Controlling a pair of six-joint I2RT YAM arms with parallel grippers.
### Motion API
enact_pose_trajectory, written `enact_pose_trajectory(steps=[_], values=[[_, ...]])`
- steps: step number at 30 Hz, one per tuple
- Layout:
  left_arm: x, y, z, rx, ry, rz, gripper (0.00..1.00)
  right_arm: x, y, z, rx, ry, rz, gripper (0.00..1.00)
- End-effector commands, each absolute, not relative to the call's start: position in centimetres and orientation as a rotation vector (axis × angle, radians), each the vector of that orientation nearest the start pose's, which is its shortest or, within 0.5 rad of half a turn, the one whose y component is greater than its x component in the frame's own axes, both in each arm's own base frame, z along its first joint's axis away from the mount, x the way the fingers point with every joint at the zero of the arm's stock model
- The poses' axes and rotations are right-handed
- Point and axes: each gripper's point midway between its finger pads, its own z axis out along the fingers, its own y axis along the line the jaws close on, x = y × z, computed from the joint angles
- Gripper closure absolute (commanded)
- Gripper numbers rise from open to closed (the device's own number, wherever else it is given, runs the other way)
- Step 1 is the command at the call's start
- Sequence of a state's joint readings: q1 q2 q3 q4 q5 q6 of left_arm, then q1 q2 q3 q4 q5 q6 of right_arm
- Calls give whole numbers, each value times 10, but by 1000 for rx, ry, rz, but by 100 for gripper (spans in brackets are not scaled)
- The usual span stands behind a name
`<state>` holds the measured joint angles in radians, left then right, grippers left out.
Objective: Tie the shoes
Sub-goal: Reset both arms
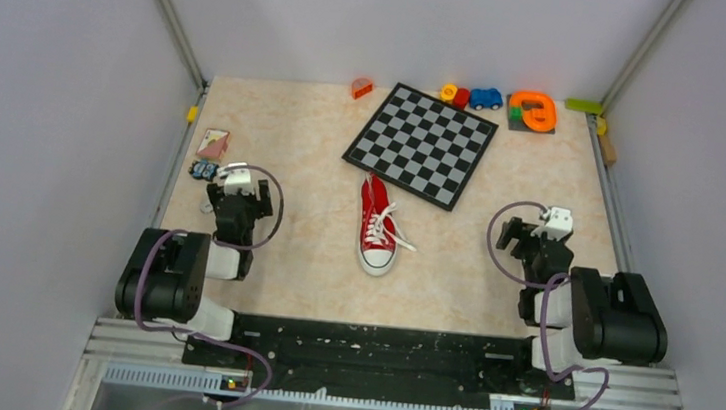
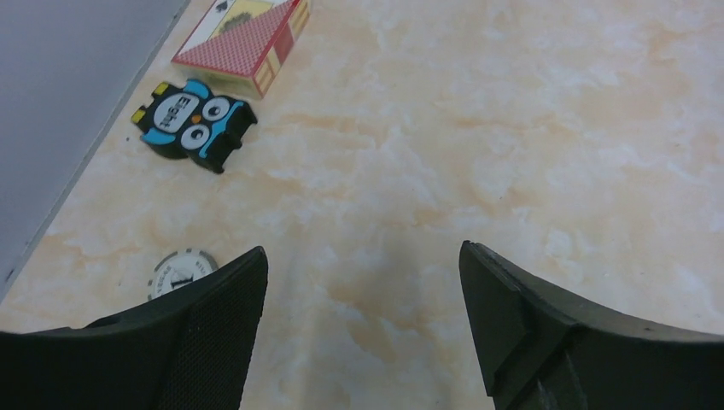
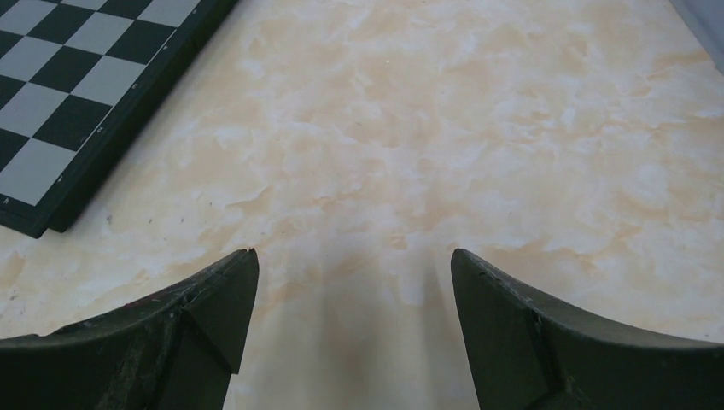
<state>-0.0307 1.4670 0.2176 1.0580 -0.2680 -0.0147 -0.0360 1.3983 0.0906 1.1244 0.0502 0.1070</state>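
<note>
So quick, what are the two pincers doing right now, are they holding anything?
Left pincer: open, holding nothing.
Right pincer: open, holding nothing.

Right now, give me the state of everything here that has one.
shoe: upright on its sole, toe toward the arms.
laces: look untied, one end trailing on the table.
left gripper: open, empty.
right gripper: open, empty.
chessboard: laid flat, no pieces on it.
card box: lying flat; flap cannot be told.
</note>
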Motion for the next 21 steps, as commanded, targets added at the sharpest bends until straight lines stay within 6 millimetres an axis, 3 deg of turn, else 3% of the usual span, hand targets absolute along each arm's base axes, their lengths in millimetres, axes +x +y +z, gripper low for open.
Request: enact_pose_trajectory(steps=[1,3,4,5,6,9,14,20,21], values=[[385,21,106,-118,1691,99,14,348,-8,114,63,1557,25,17],[387,23,109,-125,1655,104,26,358,-16,108,114,1580,3,17],[385,24,109,-129,1652,108,27,360,-20,103,145,1619,-15,18],[384,23,109,-127,1653,106,10,361,-23,107,162,1601,-24,7],[384,23,108,-126,1656,105,6,359,-24,109,166,1577,-28,2],[386,23,108,-131,1660,100,5,358,-25,108,173,1587,-31,1],[386,23,108,-131,1661,101,4,367,-4,105,35,1622,35,1],[388,22,108,-129,1667,97,4,367,-2,105,25,1623,40,1],[387,30,107,-146,1671,111,4,367,-2,105,25,1624,39,1]])
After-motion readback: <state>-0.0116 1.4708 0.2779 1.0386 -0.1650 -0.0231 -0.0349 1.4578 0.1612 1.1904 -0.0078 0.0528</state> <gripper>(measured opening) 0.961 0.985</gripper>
